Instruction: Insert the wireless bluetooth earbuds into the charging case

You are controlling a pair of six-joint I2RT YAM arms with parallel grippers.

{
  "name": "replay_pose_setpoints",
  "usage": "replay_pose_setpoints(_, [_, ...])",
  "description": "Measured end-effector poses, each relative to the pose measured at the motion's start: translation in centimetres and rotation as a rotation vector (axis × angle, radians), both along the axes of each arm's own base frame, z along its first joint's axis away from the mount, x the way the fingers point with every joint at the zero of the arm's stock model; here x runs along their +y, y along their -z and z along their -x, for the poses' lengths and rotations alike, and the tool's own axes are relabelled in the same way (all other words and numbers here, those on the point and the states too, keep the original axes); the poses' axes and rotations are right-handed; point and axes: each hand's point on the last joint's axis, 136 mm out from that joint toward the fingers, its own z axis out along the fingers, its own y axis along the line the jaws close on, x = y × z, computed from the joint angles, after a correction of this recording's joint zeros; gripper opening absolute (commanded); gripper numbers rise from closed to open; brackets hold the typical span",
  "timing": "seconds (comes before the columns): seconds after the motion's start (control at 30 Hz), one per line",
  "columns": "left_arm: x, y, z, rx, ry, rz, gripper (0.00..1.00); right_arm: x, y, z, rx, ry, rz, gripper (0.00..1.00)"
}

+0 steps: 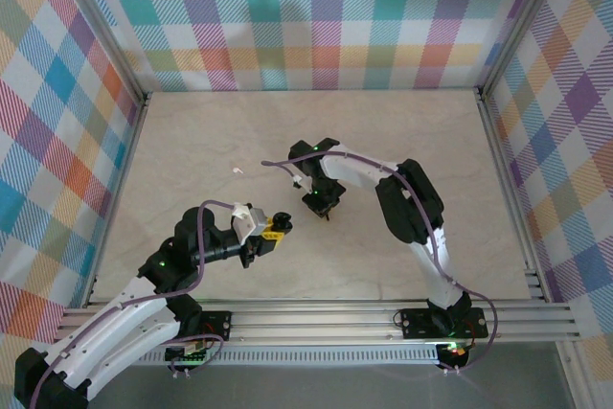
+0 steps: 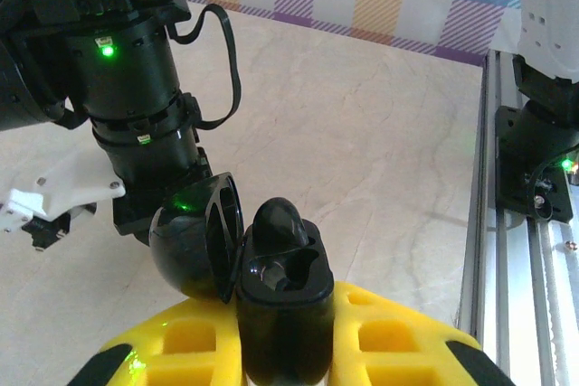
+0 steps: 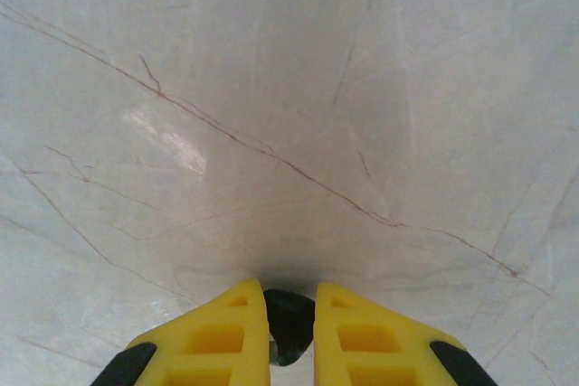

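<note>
The charging case [image 2: 285, 300] here is glossy black and stands upright between the yellow fingers [image 2: 398, 336] of my left gripper [image 2: 285, 341], which is shut on it. Its round lid [image 2: 194, 250] hangs open to the left. One black earbud [image 2: 276, 223] sits in the far socket, and the near socket is empty. From above, the left gripper [image 1: 273, 227] and case [image 1: 282, 220] are at mid table. My right gripper [image 3: 289, 318] points down at the table, its yellow fingers [image 3: 222, 336] closed on a second black earbud [image 3: 291, 327]. The right gripper [image 1: 323, 208] stands just right of the case.
The right arm's black wrist [image 2: 127, 88] looms close behind and left of the open lid. A small white scrap [image 1: 237, 171] lies on the marble table [image 1: 402, 131] to the left. The aluminium frame rail [image 2: 493, 250] runs along the right edge, with checked walls around.
</note>
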Motion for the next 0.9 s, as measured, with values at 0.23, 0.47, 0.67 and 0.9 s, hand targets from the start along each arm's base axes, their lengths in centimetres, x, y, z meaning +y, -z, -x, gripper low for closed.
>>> replay_pose_setpoints(0.23, [-0.5,-0.9,-0.4,0.010,-0.004,0.047,0.00,-0.6,-5.4,-1.2,-0.139,0.079,-0.130,0.07])
replay_pose_setpoints(0.47, [-1.6,-2.7,-1.2,-0.010,0.014,0.132,0.00,-1.9,-13.5,-0.1,-0.316,0.142,-0.340,0.05])
replay_pose_setpoints(0.67, [-3.6,-3.0,-2.2,0.015,0.077,0.129,0.00,-3.6,-17.9,2.4,-0.421,0.169,-0.481,0.06])
replay_pose_setpoints(0.9, [-6.8,-4.6,-2.9,-0.014,0.184,0.142,0.00,-4.0,-21.8,3.3,-0.508,0.173,-0.603,0.05])
